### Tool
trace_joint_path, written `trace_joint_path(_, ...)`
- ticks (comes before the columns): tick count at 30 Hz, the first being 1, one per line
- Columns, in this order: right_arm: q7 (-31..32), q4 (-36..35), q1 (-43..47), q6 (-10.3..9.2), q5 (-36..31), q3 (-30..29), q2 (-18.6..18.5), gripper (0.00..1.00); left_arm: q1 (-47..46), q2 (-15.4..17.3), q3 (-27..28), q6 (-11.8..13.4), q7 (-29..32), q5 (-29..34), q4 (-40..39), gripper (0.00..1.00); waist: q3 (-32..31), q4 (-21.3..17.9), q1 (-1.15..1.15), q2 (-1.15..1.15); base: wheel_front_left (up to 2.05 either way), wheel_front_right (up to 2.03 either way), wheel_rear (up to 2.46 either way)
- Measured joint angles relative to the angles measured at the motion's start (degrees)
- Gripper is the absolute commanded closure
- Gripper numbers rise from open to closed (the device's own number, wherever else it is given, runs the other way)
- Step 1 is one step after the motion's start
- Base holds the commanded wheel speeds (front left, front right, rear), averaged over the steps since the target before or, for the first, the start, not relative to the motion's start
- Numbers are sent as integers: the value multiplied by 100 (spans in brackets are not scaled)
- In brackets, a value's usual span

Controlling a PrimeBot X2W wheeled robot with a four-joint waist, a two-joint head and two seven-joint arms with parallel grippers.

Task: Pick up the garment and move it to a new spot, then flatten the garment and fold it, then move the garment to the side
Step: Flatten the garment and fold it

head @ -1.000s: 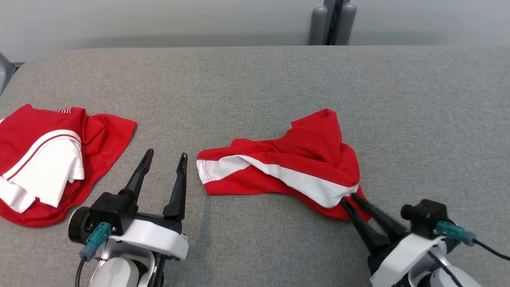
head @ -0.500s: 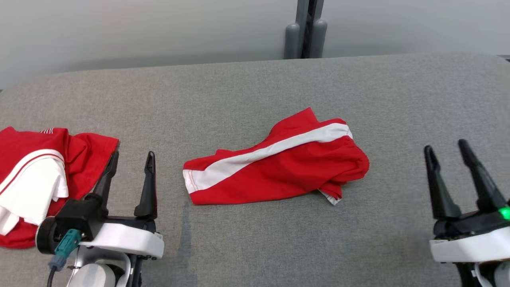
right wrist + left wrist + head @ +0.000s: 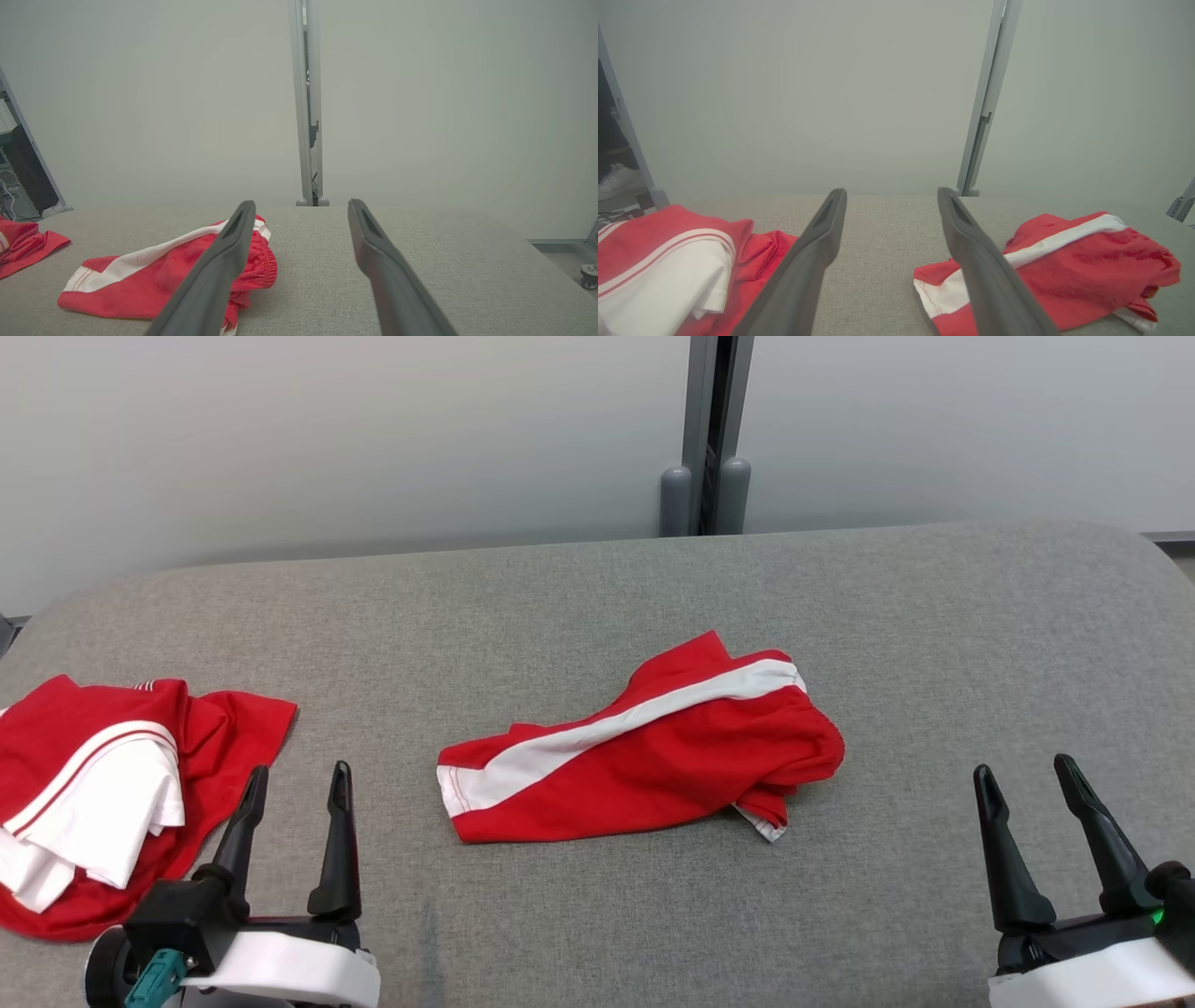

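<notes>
Released garment [image 3: 653,761] and pulled right gripper [image 3: 1022,765], now spread open, away to right of it; lies lengthwise toward left gripper [image 3: 301,768], also open, seemingly nearer

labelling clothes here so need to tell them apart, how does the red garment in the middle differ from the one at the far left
The middle garment is mostly red with one broad white band along it; the left garment shows a large white panel and thin stripes. The middle garment lies stretched out long; the left garment is a bunched heap. Both are red and white, lying on the grey surface.
</notes>
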Motion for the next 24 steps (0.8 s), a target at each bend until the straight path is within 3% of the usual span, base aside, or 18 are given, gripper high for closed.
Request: trace_joint_path(24, 331, 256, 22, 0, 137, -46, -35, 0, -8, 165, -199, -68, 127, 48, 66, 0, -133, 271, 0, 0, 0, 0, 0)
